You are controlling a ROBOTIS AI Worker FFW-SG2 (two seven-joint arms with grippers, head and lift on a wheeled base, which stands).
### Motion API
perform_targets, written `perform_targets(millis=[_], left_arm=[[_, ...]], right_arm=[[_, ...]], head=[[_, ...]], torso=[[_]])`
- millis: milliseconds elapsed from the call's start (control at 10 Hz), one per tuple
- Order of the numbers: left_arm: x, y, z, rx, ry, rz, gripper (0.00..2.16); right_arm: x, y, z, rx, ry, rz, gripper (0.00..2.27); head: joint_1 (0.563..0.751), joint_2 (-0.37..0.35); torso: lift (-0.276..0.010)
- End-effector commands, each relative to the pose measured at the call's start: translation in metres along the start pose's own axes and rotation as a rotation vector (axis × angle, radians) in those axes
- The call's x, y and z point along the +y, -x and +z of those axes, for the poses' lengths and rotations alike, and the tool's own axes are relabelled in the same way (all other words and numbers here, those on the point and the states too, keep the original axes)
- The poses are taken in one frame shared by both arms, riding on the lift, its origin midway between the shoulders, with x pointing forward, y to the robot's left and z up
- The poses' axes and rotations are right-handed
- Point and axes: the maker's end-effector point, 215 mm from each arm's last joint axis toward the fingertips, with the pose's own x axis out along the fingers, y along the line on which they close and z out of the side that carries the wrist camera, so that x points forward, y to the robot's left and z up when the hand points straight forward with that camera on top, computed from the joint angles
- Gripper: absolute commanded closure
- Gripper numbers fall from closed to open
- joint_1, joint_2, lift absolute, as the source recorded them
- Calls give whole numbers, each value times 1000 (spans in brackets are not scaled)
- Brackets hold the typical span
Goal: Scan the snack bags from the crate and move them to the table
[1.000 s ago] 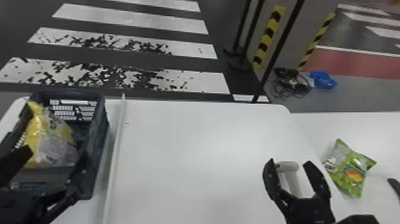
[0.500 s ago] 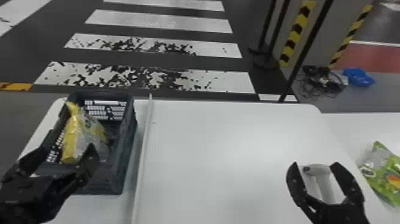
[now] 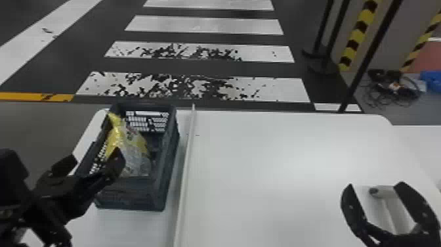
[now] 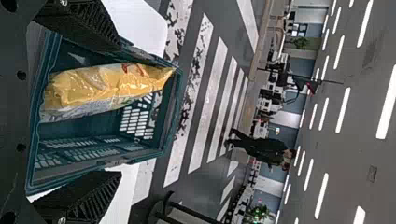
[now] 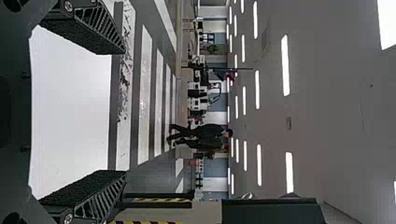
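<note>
Easing L gripper (image 3: 94, 157) twd crate's (image 3: 131, 197) near L corner, facing snack bag (image 3: 133, 149), spread wide, empty; keeping R gripper (image 3: 375, 186) likewise nr tabletop's (image 3: 279, 180) R edge.

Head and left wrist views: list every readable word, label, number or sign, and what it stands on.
No text can be read.
Yellow snack bag: reddish print, too blurred to read.
Crate: no lettering I can make out.
Striped post: yellow-and-black bands, no words I can make out.
</note>
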Motion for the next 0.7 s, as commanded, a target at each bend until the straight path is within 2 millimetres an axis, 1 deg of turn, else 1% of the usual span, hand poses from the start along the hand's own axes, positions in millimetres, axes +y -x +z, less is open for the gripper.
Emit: perform_targets(millis=[0,100,200,400,500,600], left_arm=[[3,-17,-11,57,0,3,46],[2,-25,-1,45,-2,8,46],[5,-35,-1,63,-5,25,46],[7,-55,-14,133,2,39,46],[10,-63,-16,147,0,58,46],[7,-70,-21,174,-8,60,46]], right_arm=[[0,1,5,-6,11,4,80],[2,1,7,-8,20,11,80],[4,0,7,-9,21,16,80],[6,1,7,-7,23,23,80],[6,1,7,-6,27,27,80],[6,0,7,-6,33,32,80]], head=[[695,16],[695,19],[695,20],[695,30],[695,32],[695,31]], torso=[[-95],[-95],[-95],[-95],[-95],[-95]])
